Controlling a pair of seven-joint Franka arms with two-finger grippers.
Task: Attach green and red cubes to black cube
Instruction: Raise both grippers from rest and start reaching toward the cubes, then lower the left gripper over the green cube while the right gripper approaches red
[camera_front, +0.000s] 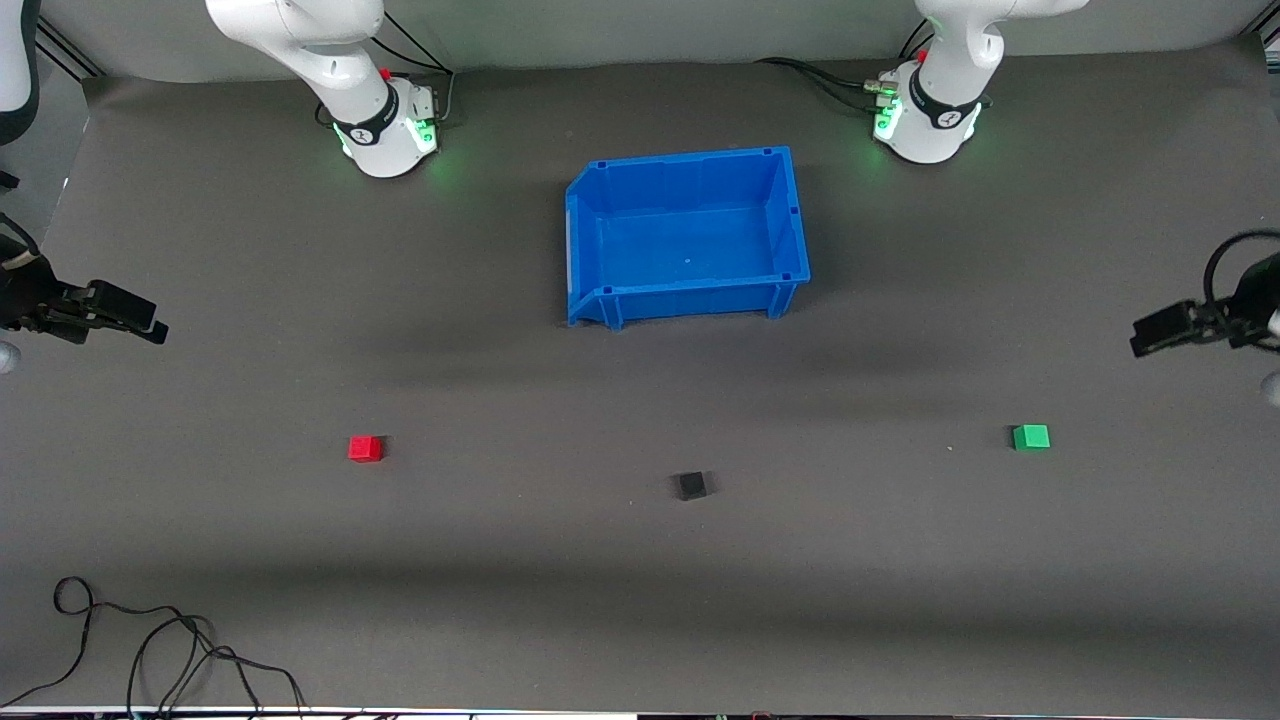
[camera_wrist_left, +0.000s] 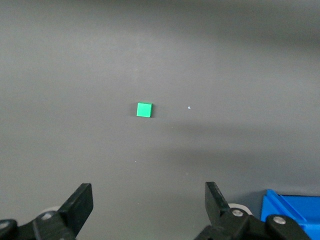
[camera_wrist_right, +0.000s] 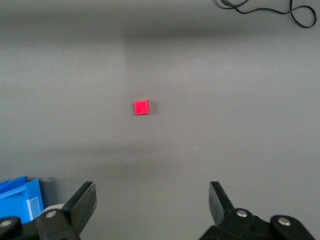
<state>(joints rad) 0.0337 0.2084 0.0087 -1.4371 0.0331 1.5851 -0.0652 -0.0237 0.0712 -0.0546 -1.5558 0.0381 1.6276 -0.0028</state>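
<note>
- The black cube (camera_front: 691, 486) sits on the counter (camera_front: 640, 600), between the two colored cubes and a bit nearer the front camera.
- The red cube (camera_front: 365, 448) lies toward the right arm's end. The right gripper (camera_wrist_right: 152, 200) hangs high over that end, fingers spread wide and holding nothing. That arm looks best placed for red.
- The green cube (camera_front: 1031, 437) lies toward the left arm's end. The left gripper (camera_wrist_left: 149, 200) hangs high over that end, also spread wide and holding nothing. Green looks like its job.
- All three cubes are well apart, so nothing is joined yet.
- The counter is flat grey mat with lots of room. The blue bin (camera_front: 600, 185) sits farther from the camera, out of the way.
</note>
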